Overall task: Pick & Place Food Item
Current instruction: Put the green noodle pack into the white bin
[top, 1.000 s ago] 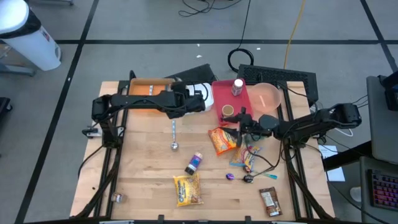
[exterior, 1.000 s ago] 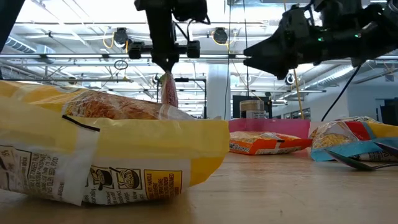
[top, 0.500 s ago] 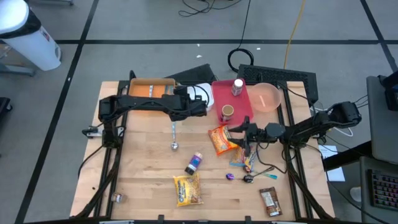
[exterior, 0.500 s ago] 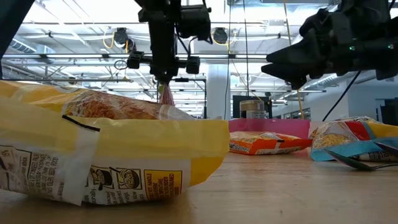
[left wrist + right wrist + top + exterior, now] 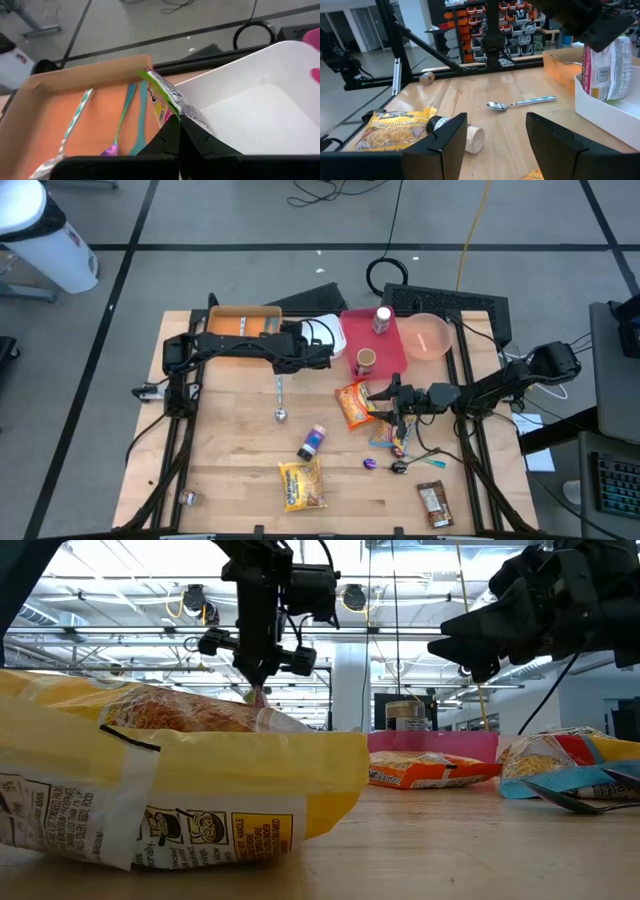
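My left gripper (image 5: 325, 358) (image 5: 258, 680) is shut on a pink, green and white food packet (image 5: 162, 95) (image 5: 607, 65). It holds the packet over the white bin (image 5: 260, 100) (image 5: 330, 328) at the table's far side, next to the orange tray (image 5: 75, 115). My right gripper (image 5: 495, 145) (image 5: 383, 395) stands open and level above the table at centre right. It is beside an orange snack bag (image 5: 355, 405), and nothing is between its fingers. My left gripper pinches one end of the packet (image 5: 172, 114) between its two fingertips, which slant downward from the table's left side. The packet hangs below the fingers, clear of the table. Its lower end (image 5: 606, 95) dips behind the white bin's wall; whether it touches the bin's floor cannot be told.
The orange tray holds several spoons (image 5: 120, 125). A pink tray (image 5: 385, 345) with a bottle and a cup, and a pink bowl (image 5: 430, 335), stand at the far right. On the table lie a spoon (image 5: 520, 103), a small bottle (image 5: 312, 442), a yellow noodle bag (image 5: 302, 485), wrappers and a chocolate bar (image 5: 433, 505).
My left gripper has sunk toward the white bin and rolled at the wrist, and the packet has gone down with it. My right gripper has swung toward the table's near edge and dropped a little, staying open.
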Robot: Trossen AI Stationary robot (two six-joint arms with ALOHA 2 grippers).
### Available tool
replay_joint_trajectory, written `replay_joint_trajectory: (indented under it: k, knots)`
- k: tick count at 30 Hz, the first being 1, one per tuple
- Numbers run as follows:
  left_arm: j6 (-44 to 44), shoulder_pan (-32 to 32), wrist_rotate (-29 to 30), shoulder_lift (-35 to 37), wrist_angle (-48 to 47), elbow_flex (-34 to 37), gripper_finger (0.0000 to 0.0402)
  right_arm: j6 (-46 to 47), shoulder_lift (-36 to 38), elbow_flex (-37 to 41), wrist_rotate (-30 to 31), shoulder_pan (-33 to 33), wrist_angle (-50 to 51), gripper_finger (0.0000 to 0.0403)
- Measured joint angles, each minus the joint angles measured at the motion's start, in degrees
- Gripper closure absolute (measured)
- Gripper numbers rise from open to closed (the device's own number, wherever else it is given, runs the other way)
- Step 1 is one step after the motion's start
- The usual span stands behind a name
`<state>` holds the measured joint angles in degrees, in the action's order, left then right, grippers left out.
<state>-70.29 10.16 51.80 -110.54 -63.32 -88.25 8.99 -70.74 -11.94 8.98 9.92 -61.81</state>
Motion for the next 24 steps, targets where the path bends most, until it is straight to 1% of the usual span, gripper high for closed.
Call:
replay_joint_trajectory:
  k: [3,7,12,16,20,24]
  knots:
    - [-1.73,-0.01,-1.02,0.02,-2.55,0.0,0.0401,0.0,-0.02,0.0,0.21,-0.03,0.25,0.0211]
    - [-2.28,-0.01,-1.26,0.02,-2.98,0.0,0.0401,0.0,0.0,0.0,0.21,-0.03,-0.01,0.0218]
    - [-0.57,0.36,-1.48,-0.62,-2.71,-0.02,0.0401,0.0,0.0,0.0,0.21,-0.05,-0.43,0.0227]
    - [1.35,1.4,-3.29,-2.51,-2.19,0.0,0.0401,-0.02,-0.01,-0.04,0.21,-0.05,-0.52,0.0234]
    - [1.5,1.87,-2.9,-4.57,-1.91,0.0,0.0401,-0.17,0.0,-0.07,0.23,-0.05,-0.22,0.0238]
    - [2.37,2.26,-2.81,-4.84,-1.62,0.02,0.0401,-0.61,0.0,-0.07,0.23,-0.05,0.01,0.0239]
